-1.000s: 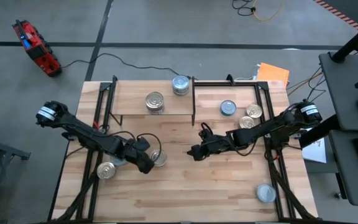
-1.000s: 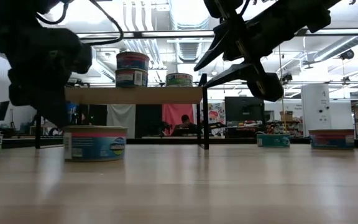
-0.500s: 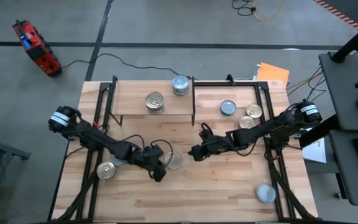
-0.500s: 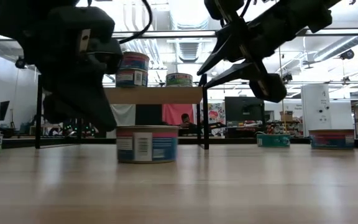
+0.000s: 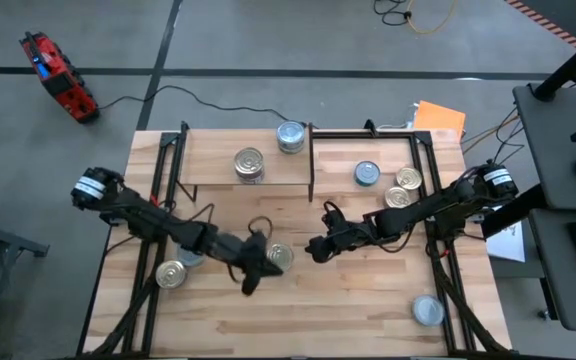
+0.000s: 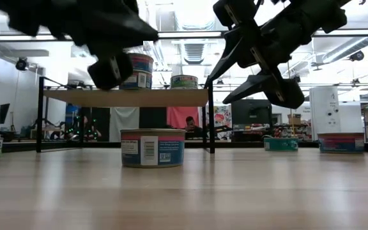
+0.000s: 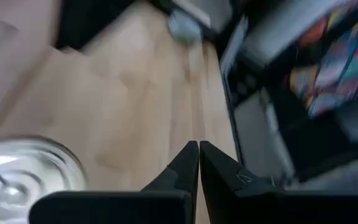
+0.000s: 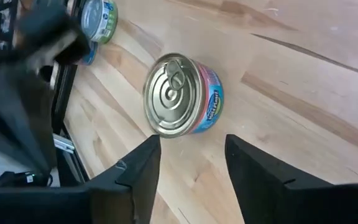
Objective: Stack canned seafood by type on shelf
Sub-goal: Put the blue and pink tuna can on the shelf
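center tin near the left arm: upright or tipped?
Upright. The tin sits flat on the tabletop, lid up in the high view; nothing grips it.

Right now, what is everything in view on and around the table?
shelf tins: three, gold and silver-grey lids, two stacked plus one single, on the shelf
centre tin: one, silver lid, pink-blue label, mid-table
left tins: two, one silver lid, one bluish, beside the left arm
right tins: three, one bluish, two golden, right of the shelf
front tin: one, silver-grey, front right corner
red device: one, on the floor
left gripper: dark, shut, beside the centre tin
right gripper: dark, open, facing the centre tin
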`<state>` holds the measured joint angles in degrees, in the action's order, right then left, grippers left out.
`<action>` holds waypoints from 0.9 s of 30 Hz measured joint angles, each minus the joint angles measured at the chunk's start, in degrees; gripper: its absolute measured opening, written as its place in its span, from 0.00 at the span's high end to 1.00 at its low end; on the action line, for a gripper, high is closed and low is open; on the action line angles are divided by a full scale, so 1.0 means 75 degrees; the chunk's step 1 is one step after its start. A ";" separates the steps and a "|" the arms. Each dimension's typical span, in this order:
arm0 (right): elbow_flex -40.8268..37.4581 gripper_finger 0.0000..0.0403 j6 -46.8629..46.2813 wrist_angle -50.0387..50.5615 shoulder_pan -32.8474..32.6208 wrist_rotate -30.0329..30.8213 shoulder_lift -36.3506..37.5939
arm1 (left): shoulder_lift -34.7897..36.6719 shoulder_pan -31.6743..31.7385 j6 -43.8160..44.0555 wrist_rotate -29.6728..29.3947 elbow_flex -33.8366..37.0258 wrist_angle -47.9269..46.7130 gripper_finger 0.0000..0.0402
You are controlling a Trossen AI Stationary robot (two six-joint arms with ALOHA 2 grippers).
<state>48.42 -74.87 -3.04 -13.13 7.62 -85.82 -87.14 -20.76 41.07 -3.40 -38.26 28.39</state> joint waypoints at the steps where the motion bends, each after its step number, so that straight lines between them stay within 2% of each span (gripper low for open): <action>1: 0.0000 0.56 0.0031 0.0014 0.0000 0.0000 0.0000 | 0.0030 0.0106 0.0177 -0.0018 0.0271 0.0484 1.00; 3: 0.0000 0.55 0.0072 0.0014 0.0000 0.0003 0.0000 | 0.0091 0.0294 0.0778 -0.0140 0.0779 0.0998 1.00; 6: 0.0000 0.53 0.0125 0.0020 0.0000 0.0008 0.0000 | 0.0081 0.0453 0.1866 -0.0199 0.1329 0.1018 1.00; 11: 0.0000 0.53 -0.0012 -0.0033 0.0003 0.0009 0.0000 | 0.0045 0.0400 0.2943 -0.0025 0.1633 0.1120 1.00; 14: 0.0000 0.53 -0.0085 -0.0069 0.0005 0.0014 0.0000 | 0.0039 0.0375 0.3193 -0.0023 0.1502 0.0752 1.00; 21: 0.0001 0.53 -0.0346 -0.0434 0.0003 0.0207 -0.0320 | 0.0030 0.0382 0.3156 -0.0392 0.0859 -0.1466 1.00; 27: 0.0444 0.53 -0.0359 -0.0615 0.0003 0.0201 -0.1191 | 0.0027 0.0382 0.2850 -0.0454 0.0599 -0.1786 1.00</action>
<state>51.75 -77.56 -7.66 -13.10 9.13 -94.76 -86.94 -17.89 62.45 -6.80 -33.77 15.00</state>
